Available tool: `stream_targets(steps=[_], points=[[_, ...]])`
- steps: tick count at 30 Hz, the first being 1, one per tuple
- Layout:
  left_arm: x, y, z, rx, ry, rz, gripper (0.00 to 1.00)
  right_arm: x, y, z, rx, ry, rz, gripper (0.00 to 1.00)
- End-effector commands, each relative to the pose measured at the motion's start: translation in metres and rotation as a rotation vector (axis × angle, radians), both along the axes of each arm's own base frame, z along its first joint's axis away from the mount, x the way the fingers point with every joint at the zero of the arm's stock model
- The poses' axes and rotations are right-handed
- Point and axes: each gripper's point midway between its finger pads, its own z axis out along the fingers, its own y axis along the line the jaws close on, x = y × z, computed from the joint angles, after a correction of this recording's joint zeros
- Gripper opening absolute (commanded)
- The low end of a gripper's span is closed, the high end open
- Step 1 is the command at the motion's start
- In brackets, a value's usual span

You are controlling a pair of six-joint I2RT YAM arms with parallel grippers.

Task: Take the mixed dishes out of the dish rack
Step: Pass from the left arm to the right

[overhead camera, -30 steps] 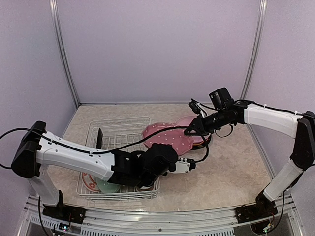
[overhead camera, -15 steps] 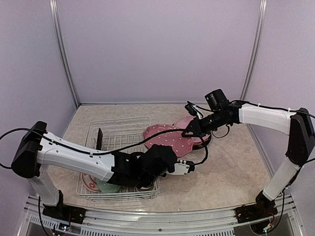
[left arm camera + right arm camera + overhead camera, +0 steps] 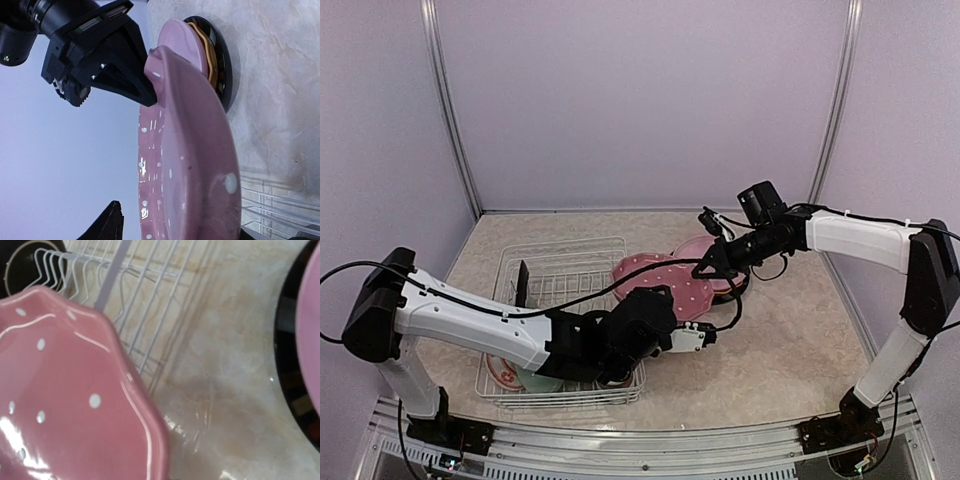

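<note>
A pink dotted plate [image 3: 665, 283] hangs tilted between both arms, just right of the dish rack [image 3: 560, 270]. My right gripper [image 3: 706, 268] is shut on its far rim; the left wrist view shows those black fingers [image 3: 135, 85] pinching the edge. My left gripper [image 3: 698, 330] is at the plate's near edge, jaws open; one fingertip [image 3: 112, 220] stands clear of the plate [image 3: 190, 165]. In the right wrist view the plate [image 3: 65, 390] fills the lower left, above the rack's wires [image 3: 150, 300].
A black plate [image 3: 732, 287] with a yellow and a plain pink plate [image 3: 705, 247] stacked on it lies right of the rack. A pale-green cup [image 3: 535, 378] and a red-patterned bowl [image 3: 500, 370] sit in the rack's near end. A black upright piece [image 3: 523, 283] stands inside it.
My right gripper has closed on the plate's far rim. My left gripper's jaws have spread apart from the near edge. The plate has hardly shifted.
</note>
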Motion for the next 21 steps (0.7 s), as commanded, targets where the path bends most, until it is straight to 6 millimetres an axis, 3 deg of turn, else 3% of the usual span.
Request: stream_targets(steps=[1, 6, 12, 16, 21], points=[[0.009, 0.010, 0.051, -0.203, -0.036, 0.074, 0.58, 0.020, -0.017, 0.025, 0.035, -0.086, -0.065, 0.00], [0.008, 0.016, 0.048, -0.215, -0.011, 0.084, 0.82, 0.048, -0.044, 0.041, 0.080, -0.112, -0.166, 0.00], [0.009, 0.029, 0.052, -0.283, 0.049, 0.123, 0.97, 0.091, -0.091, 0.045, 0.030, -0.169, -0.320, 0.00], [0.013, 0.049, 0.054, -0.369, 0.152, 0.197, 0.99, 0.116, -0.111, 0.054, -0.026, -0.239, -0.408, 0.00], [0.024, 0.079, 0.073, -0.530, 0.237, 0.304, 0.99, 0.140, -0.124, 0.046, -0.055, -0.254, -0.473, 0.00]])
